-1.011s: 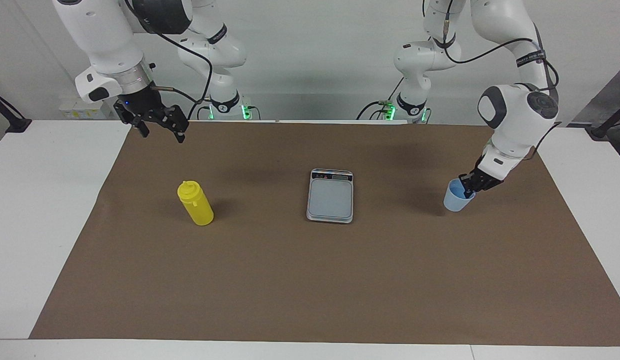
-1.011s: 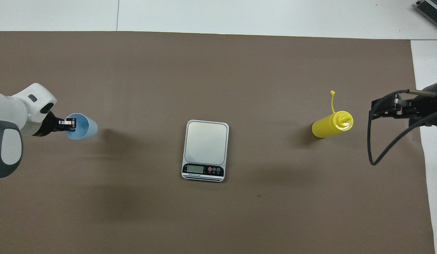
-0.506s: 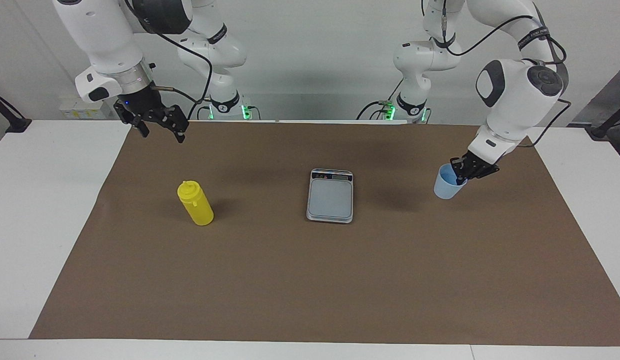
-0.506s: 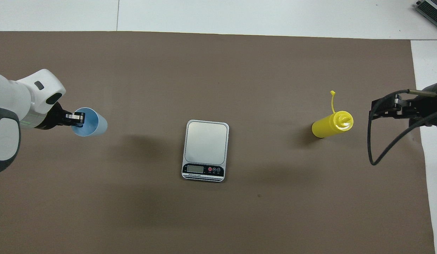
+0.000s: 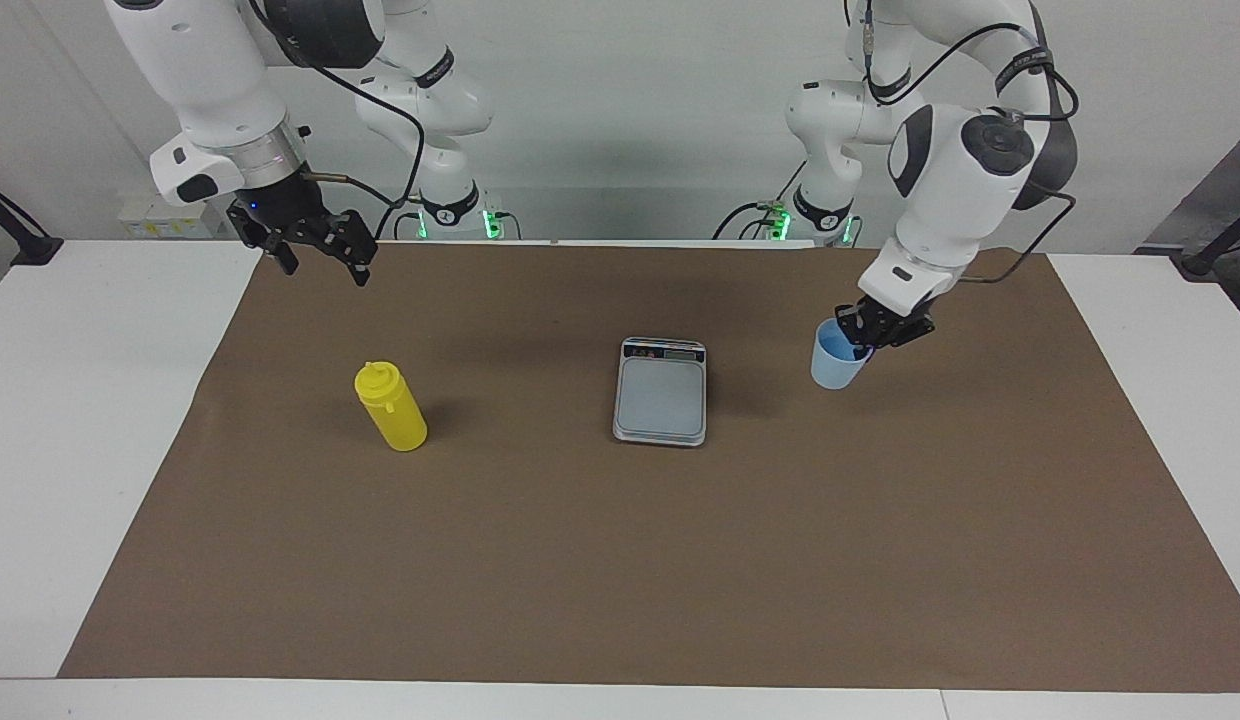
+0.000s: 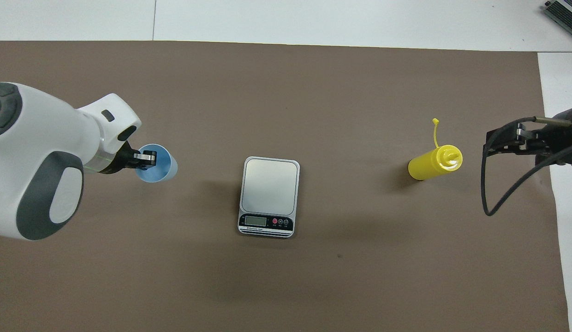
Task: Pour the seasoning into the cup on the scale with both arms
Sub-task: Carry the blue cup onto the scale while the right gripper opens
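Note:
The light blue cup (image 5: 835,368) hangs in my left gripper (image 5: 862,343), which is shut on its rim and holds it above the mat, beside the scale toward the left arm's end. It also shows in the overhead view (image 6: 165,167) with the left gripper (image 6: 145,158). The silver-grey scale (image 5: 661,392) (image 6: 270,186) lies mid-mat, its display strip nearer to the robots. The yellow seasoning bottle (image 5: 392,408) (image 6: 433,165) stands upright toward the right arm's end, its lid hanging off. My right gripper (image 5: 322,262) (image 6: 491,142) waits open in the air over the mat's edge.
A brown paper mat (image 5: 620,560) covers most of the white table (image 5: 80,420). The bottle's tethered lid (image 6: 435,121) sticks out from the bottle, away from the robots. A black cable (image 6: 493,203) loops below the right wrist.
My left gripper has lifted the cup off the mat and carried it toward the scale. The right arm, the bottle and the scale have not moved.

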Controlling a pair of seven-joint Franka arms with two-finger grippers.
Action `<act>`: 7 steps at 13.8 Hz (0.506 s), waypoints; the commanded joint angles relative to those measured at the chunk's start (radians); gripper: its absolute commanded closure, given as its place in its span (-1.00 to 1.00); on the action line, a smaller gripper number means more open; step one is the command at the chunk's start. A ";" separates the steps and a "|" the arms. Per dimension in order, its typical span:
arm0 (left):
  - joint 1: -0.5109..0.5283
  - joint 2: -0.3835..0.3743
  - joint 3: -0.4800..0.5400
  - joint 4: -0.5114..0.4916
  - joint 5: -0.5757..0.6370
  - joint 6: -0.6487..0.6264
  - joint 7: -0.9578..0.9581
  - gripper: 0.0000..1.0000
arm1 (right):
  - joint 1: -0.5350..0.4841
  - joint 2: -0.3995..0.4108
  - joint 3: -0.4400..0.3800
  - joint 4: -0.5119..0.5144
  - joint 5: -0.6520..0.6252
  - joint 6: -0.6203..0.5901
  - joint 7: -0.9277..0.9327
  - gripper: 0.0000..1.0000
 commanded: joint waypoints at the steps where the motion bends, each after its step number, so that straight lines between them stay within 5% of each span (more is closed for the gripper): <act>1: -0.099 0.017 0.014 0.015 0.029 0.030 -0.129 1.00 | -0.012 -0.020 0.005 -0.021 0.006 0.005 -0.018 -1.00; 5: -0.263 0.092 0.015 0.033 0.069 0.119 -0.328 1.00 | -0.058 -0.021 -0.019 -0.011 0.016 -0.064 -0.027 -1.00; 7: -0.313 0.179 0.014 0.134 0.083 0.114 -0.417 1.00 | -0.079 -0.017 -0.022 -0.012 0.074 -0.010 0.017 -1.00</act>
